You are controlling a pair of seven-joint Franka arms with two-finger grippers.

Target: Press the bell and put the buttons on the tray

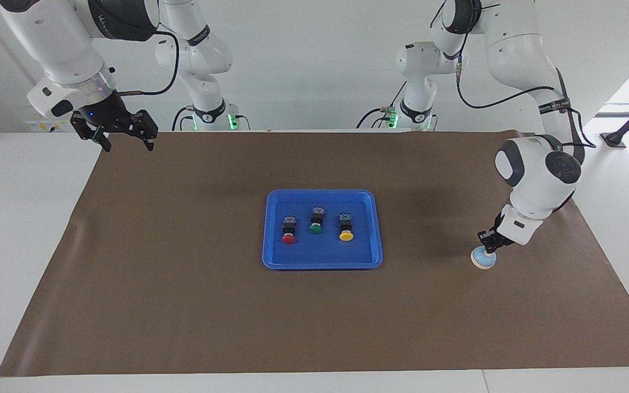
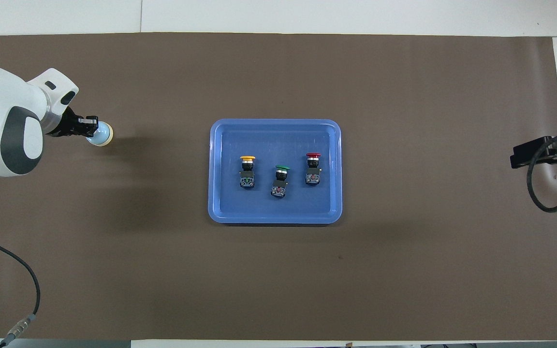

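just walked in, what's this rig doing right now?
The left gripper is down on top of the light-blue bell, which sits on the brown mat toward the left arm's end of the table. The red button, green button and yellow button are all in the blue tray at the middle. The right gripper waits with its fingers open, raised over the mat's edge at its own end.
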